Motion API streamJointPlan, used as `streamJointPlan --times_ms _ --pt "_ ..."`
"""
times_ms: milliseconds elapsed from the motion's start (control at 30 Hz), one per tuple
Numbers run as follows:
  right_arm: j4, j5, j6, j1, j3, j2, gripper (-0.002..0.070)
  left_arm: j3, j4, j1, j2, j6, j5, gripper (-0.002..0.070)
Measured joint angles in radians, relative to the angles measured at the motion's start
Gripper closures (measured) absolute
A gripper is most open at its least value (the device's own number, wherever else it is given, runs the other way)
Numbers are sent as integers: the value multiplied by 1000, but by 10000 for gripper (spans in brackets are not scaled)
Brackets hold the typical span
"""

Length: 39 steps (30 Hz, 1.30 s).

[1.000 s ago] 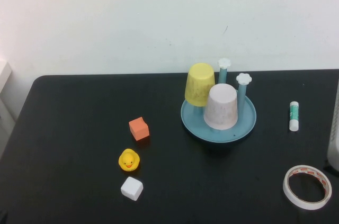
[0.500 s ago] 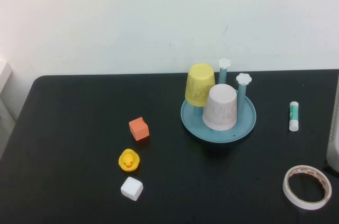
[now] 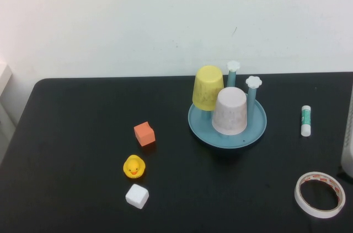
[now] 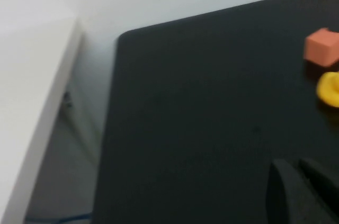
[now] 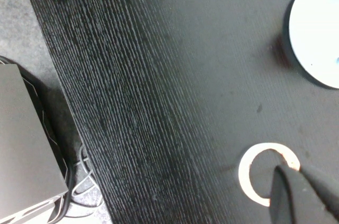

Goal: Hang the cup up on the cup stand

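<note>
Only in wrist views: left gripper (image 4: pixel 306 192) and right gripper (image 5: pixel 304 195) (both closed, empty); cup (image 3: pixel 230 112) sits on cup stand (image 3: pixel 259 131).

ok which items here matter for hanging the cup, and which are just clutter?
Job:
- pink cup, upside down on the cup stand
- left gripper, jaws shut, over the table's left edge
- right gripper, jaws shut, above the tape roll

Lying about:
- yellow cup, also on the stand
- orange cube
- rubber duck
- white cube
- glue stick
</note>
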<state>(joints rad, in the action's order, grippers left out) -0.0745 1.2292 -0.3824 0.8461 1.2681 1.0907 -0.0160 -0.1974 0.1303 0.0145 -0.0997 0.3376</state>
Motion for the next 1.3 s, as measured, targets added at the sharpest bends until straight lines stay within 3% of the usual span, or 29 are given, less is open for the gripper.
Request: streamJointPlan --times_ms 100,267,1300 --pt "0 0 0 0 0 0 678 0 125 -4 0 113 -9 675" --pt "0 0 0 0 0 0 678 0 207 -42 0 144 -9 675" --pt "0 0 0 0 0 0 678 0 242 -47 0 69 -9 675"
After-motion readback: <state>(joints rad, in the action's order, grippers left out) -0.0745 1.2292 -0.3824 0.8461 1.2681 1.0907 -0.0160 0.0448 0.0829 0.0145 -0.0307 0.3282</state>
